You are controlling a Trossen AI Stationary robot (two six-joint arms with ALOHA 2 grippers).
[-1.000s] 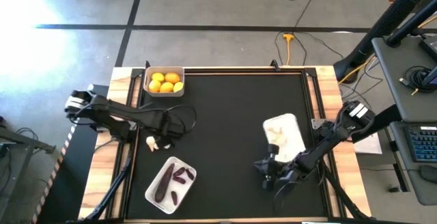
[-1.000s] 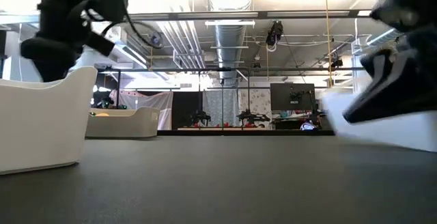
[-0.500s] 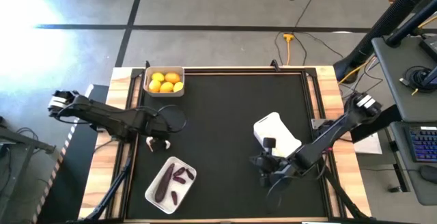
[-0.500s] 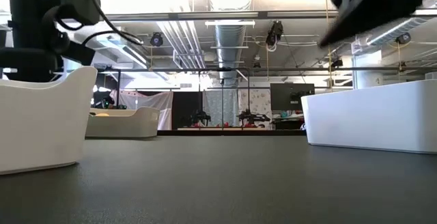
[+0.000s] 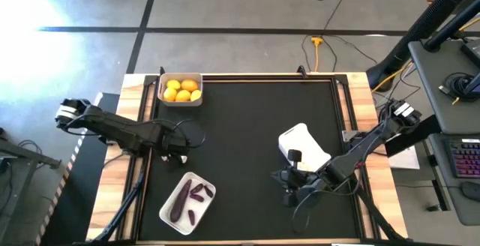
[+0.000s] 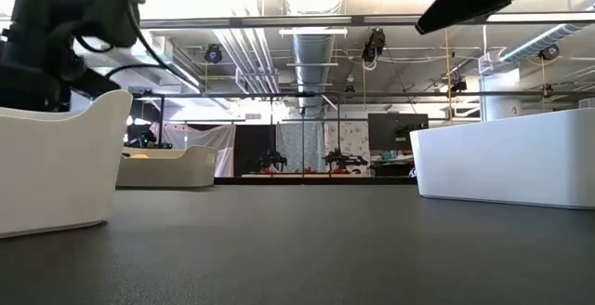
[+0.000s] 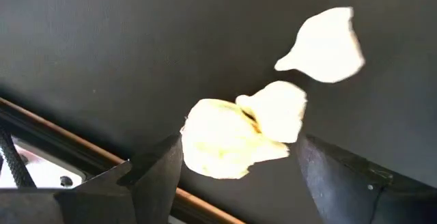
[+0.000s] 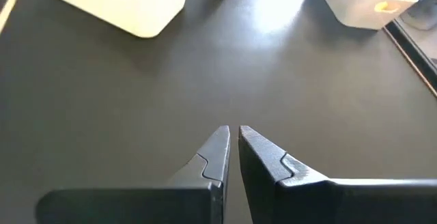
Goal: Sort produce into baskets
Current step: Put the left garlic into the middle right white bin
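Now I see my left gripper (image 5: pixel 177 156) spread open over white garlic bulbs (image 7: pixel 235 132) at the counter's (image 5: pixel 247 118) left edge; my right gripper (image 8: pixel 232 142) hovers shut, empty.

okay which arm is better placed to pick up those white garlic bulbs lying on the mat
Left. The left hand hangs open right over the garlic bulbs near the mat's left edge. The right hand is shut, across the table beside the white basket.

contents of the white basket (image 5: pixel 304 147) beside the right arm, hidden
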